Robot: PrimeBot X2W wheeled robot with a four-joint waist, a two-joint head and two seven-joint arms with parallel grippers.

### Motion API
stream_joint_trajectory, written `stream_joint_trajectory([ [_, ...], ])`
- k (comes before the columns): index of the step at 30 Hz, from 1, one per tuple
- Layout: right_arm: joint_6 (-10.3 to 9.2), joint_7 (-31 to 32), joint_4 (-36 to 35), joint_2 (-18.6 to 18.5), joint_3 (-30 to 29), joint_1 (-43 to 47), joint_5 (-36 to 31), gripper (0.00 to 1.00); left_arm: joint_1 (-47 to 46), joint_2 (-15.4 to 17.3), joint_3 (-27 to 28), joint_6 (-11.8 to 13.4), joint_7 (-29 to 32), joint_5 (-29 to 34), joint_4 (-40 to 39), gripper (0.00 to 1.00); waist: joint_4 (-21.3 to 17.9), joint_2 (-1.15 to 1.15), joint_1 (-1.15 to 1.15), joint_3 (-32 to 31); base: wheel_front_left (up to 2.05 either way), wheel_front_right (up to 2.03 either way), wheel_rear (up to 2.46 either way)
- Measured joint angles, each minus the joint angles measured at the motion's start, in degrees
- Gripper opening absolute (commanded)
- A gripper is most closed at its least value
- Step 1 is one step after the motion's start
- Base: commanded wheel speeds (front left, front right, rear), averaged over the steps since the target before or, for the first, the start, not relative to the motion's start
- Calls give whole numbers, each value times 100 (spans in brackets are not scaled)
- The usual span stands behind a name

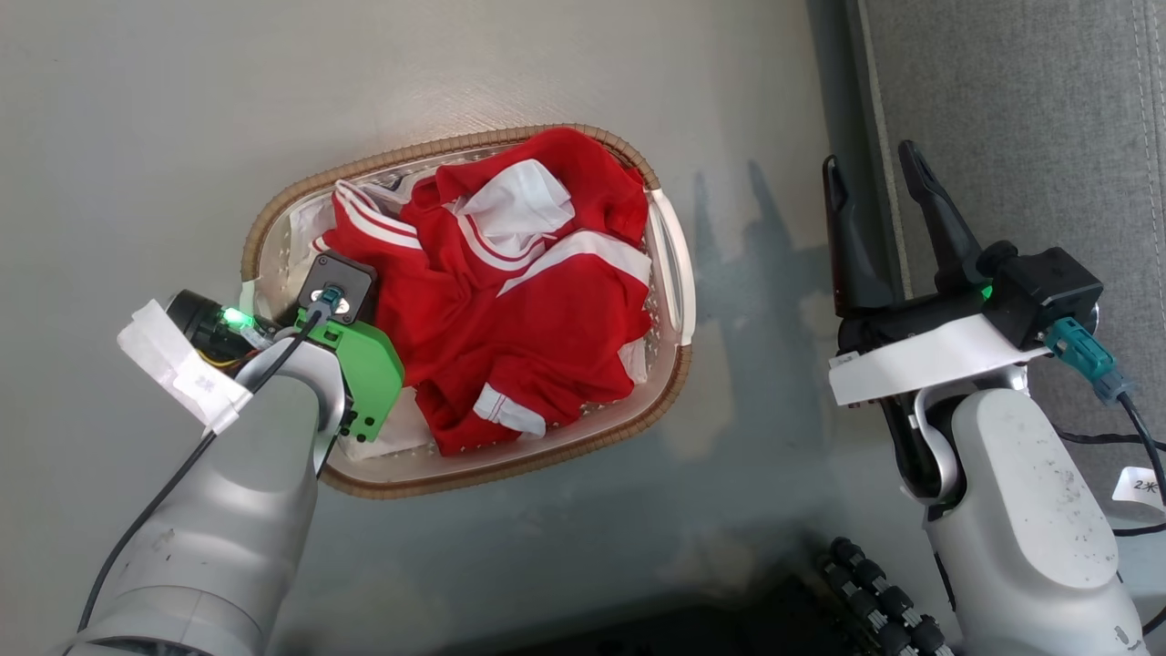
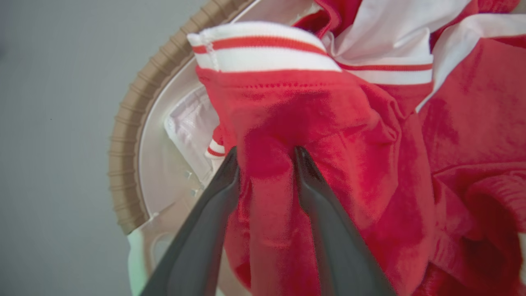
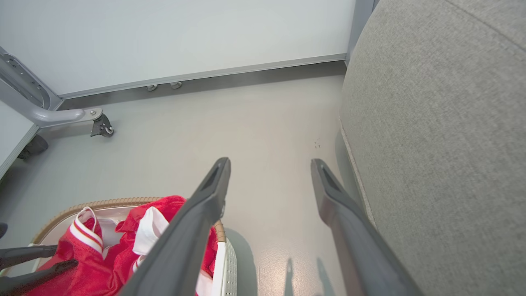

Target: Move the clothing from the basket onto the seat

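Observation:
The white basket [image 1: 455, 146] with its brown woven rim sits on the floor, full of crumpled red clothing [image 1: 510, 301] with white stripes. My left wrist hangs over the basket's left end. In the left wrist view my left gripper [image 2: 267, 153] is closing on a fold of the red clothing [image 2: 328, 123], just inside the rim [image 2: 123, 135]. My right gripper [image 1: 872, 159] stands open and holds nothing, right of the basket by the edge of the grey seat [image 1: 1020, 137]. From the right wrist, that gripper [image 3: 270, 162] points over bare floor, with the seat [image 3: 444, 123] to its right.
A grey frame leg on a caster [image 3: 61, 117] stands near the wall's baseboard [image 3: 205, 76]. A black ribbed part of my base [image 1: 874, 592] lies at the bottom edge. Grey floor separates basket and seat.

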Motion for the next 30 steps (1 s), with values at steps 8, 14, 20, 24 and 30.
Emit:
stream_joint_trajectory([
  [8,0,0,59,1,-105,0,11,100,92,-40,-154,-51,-226,-86,-144,0,20,0,0,-150,0,0,0],
  [14,0,0,147,1,-174,21,-20,100,487,33,-202,-59,-278,-234,-619,0,102,0,0,-396,0,0,0],
  [20,0,0,282,2,-288,236,-178,100,1015,126,-247,-77,-286,-366,-1719,0,203,0,-1,-818,0,0,0],
  [24,0,0,381,3,-353,448,-259,100,1435,282,-279,-78,-285,-519,-2447,0,269,0,-1,-1218,0,0,0],
  [30,0,0,584,3,-399,960,-310,100,2008,566,-472,-85,-286,-756,-3492,0,346,0,-1,-1977,0,0,0],
])
